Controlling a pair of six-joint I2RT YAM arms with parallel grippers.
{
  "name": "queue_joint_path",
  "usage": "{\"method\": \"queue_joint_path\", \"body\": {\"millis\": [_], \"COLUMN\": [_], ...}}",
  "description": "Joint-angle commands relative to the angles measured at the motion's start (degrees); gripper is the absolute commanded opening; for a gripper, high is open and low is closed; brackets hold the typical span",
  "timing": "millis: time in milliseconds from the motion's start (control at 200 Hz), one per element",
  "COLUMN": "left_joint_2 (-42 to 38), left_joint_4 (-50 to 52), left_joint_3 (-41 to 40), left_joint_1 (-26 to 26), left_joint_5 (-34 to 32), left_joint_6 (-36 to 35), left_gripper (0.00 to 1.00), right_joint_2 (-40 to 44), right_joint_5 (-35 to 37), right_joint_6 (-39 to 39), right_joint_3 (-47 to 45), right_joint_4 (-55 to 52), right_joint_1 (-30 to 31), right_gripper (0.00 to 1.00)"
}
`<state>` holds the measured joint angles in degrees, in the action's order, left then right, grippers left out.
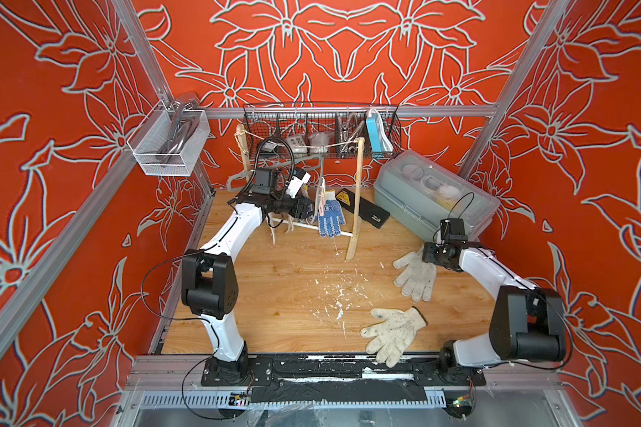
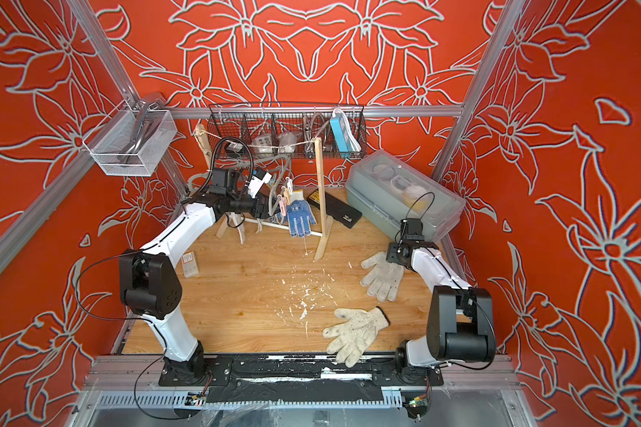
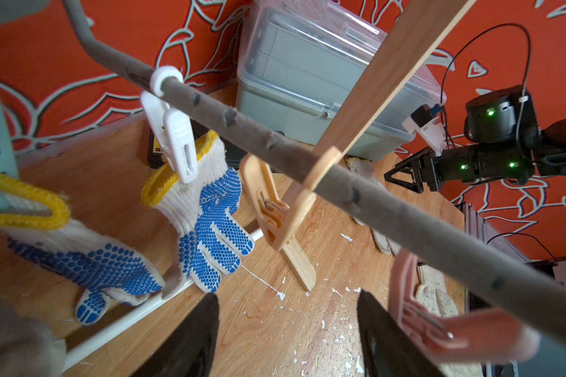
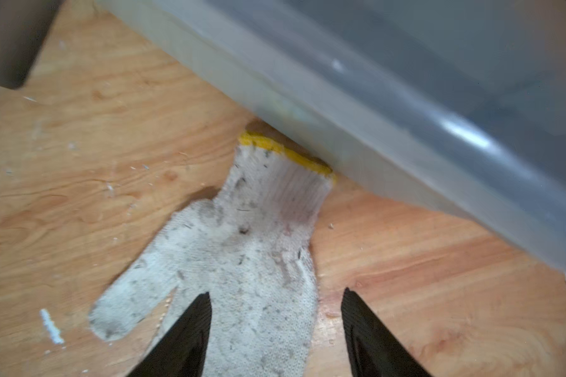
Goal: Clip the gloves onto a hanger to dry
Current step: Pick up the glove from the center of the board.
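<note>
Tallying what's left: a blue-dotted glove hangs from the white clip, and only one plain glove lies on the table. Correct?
No. Two plain gloves lie on the table, as both top views show: the far plain glove and the near plain glove at the front edge. The blue-dotted glove does hang from the white clip.

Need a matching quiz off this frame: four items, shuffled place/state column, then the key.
1. blue-dotted glove
2. orange clip
3. yellow-edged plain glove
4. dark-edged plain glove

A. flat, fingertips over the front rail
B. on the hanger bar, holding nothing
C. hanging from a white clip
D. flat, cuff at the grey box

Pairs: 1-C, 2-B, 3-D, 4-A
</note>
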<state>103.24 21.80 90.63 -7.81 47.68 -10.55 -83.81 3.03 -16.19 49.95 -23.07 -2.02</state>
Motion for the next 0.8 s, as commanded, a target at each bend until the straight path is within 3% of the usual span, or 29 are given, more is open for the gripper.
{"method": "queue_joint_path", "body": {"millis": [0, 335, 475, 796], "left_joint_2": [-2.4, -2.9, -3.0, -2.4], "left_joint_4": [-1.4, -1.3, -0.5, 0.1], "left_joint_3": [-1.1, -1.7, -1.6, -1.4], "left_joint_1": [0.3, 0.3, 0.3, 0.3], "left_joint_5": [2.2, 2.1, 2.1, 2.3], "left_joint_6": [0.7, 0.8, 0.2, 0.0], "left_gripper": [0.66, 0.67, 0.67, 0.67], "right_joint_2": [-1.5, -9.1, -10.4, -7.0], "right_joint_5": [2.2, -9.9, -10.2, -5.1], "right_joint_6": [-1.1, -5.4, -5.1, -6.0], "right_joint_3": [-0.9, 1.6, 3.0, -0.6], "right_joint_4": [1.3, 2.0, 2.5, -1.2], "right_joint_1": [-1.2, -3.9, -4.2, -3.5], "right_gripper": [0.67, 0.63, 0.55, 0.57]}}
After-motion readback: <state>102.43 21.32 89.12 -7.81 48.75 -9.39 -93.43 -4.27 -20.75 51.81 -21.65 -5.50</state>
